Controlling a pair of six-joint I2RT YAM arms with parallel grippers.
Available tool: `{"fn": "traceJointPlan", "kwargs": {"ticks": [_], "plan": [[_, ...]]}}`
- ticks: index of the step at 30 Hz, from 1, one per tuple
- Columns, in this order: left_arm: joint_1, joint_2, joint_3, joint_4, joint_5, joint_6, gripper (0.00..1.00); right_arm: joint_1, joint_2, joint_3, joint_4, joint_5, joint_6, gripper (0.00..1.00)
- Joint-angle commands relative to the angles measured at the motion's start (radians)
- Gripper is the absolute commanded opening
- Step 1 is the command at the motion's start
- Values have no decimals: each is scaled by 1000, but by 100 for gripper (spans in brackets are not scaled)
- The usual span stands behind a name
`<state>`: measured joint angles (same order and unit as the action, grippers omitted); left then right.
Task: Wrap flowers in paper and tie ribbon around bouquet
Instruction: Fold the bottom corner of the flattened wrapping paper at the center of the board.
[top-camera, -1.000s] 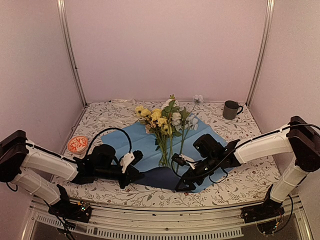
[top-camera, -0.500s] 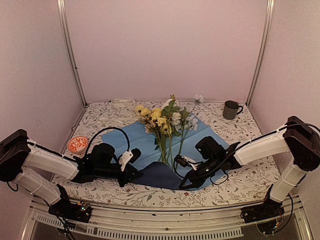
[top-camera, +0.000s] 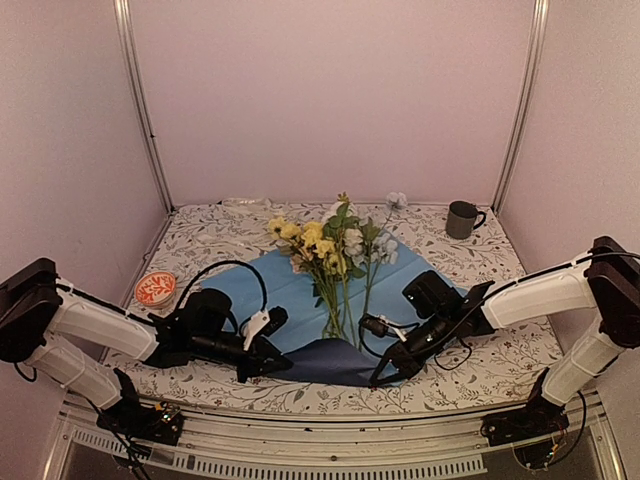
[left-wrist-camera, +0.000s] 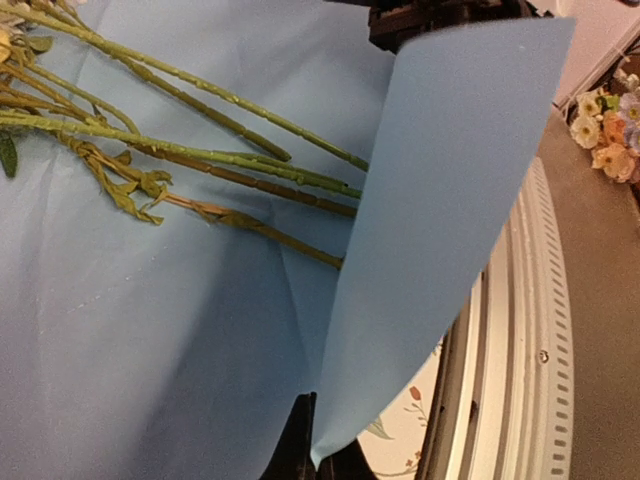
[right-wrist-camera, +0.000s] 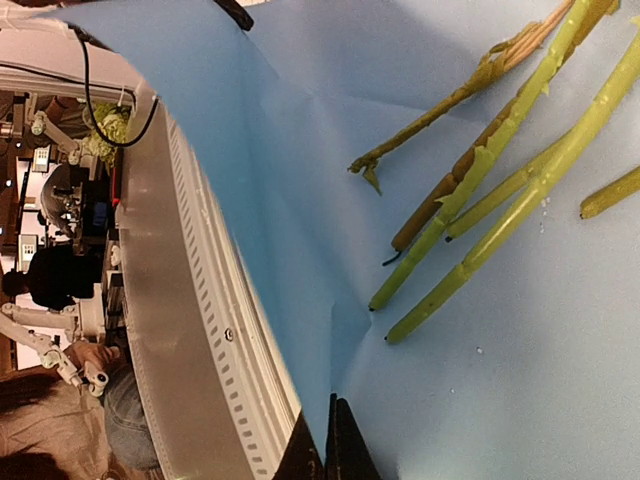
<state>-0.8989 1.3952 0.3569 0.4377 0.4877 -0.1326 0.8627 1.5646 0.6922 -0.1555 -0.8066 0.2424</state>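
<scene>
We see the paper (top-camera: 285, 290) spread on the table (top-camera: 200, 240), light blue side up. The flowers (top-camera: 338, 245) lie along its middle, blooms toward the back wall and stems toward us. The near edge of the paper is raised off the cloth and curls toward the stems, so its dark navy side faces the top camera. Our left gripper (top-camera: 278, 362) sits low at the left end of that raised edge. Our right gripper (top-camera: 380, 376) sits at the right end. Both arms reach inward from the sides, close above the table.

In the left wrist view, the jaws are clamped together on the paper's edge. The sheet rises from them as a tall blue flap, which hides the tips of several stems (left-wrist-camera: 200, 160) in that view.

In the right wrist view, the jaws are likewise pinched shut on the edge. The flap curves up and away to the left, while the cut ends of the stems rest bare on the flat part of the sheet, near the fold but not under it.

A dark mug (top-camera: 461, 218) stands at the back right. A round orange tin (top-camera: 155, 288) lies by the left wall. Both are well apart from the paper.
</scene>
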Motion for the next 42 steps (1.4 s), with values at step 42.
{"fn": "traceJointPlan", "kwargs": {"ticks": [42], "plan": [[35,302,264,-260,-212,26,0,23,-81,68,-53,313,75,29]]}}
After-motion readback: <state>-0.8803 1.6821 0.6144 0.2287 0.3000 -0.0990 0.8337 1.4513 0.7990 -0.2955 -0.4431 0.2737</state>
